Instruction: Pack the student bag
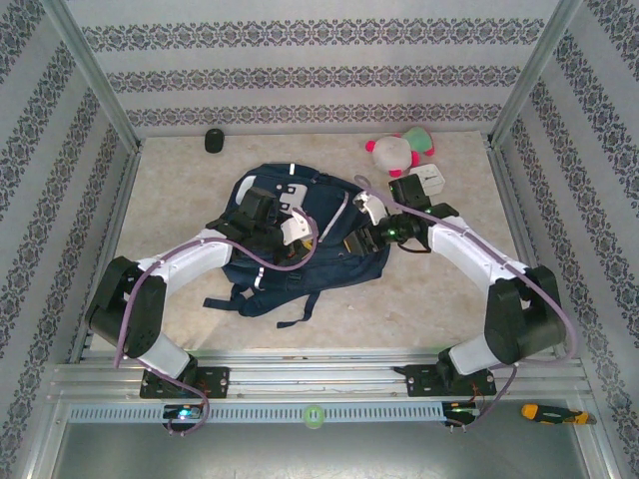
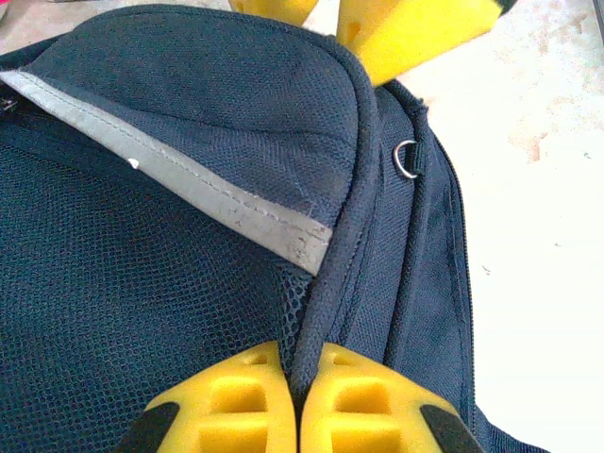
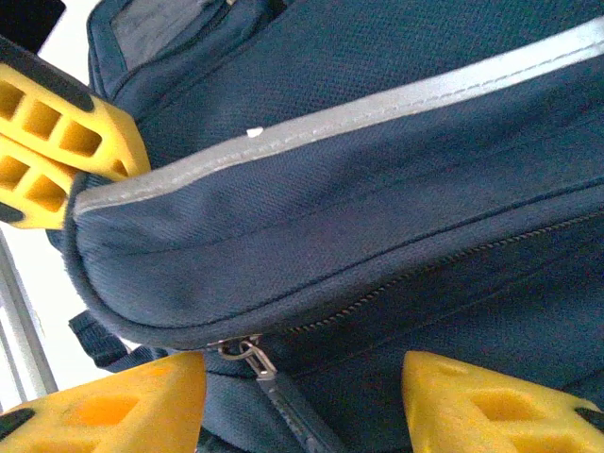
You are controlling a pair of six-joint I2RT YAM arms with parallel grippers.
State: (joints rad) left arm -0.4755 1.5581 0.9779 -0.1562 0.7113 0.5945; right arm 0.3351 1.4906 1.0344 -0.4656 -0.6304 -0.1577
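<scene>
The left jaws were clenched on the corded edge of the backpack (image 2: 189,311), their yellow fingers (image 2: 236,401) pressed together on the seam just below a grey stripe (image 2: 189,184). A small metal ring (image 2: 407,159) sat on the side of the bag just beside this edge.

The right jaws stood released, about half open. Their fingers (image 3: 113,401) were at the side of the bag, with the zipper pull (image 3: 247,354) between them. I could not tell if they touched the cloth.

The zipper line beside the pull looked closed, and the inside of the bag was hidden.

The backpack lay flat in the middle of the bench (image 1: 419,309), its straps toward the arms. Bare bench was free on its right and near sides. A plush toy (image 1: 399,150) and a white box (image 1: 431,178) stood near the far right corner, and a small black thing (image 1: 214,141) by the far wall.
</scene>
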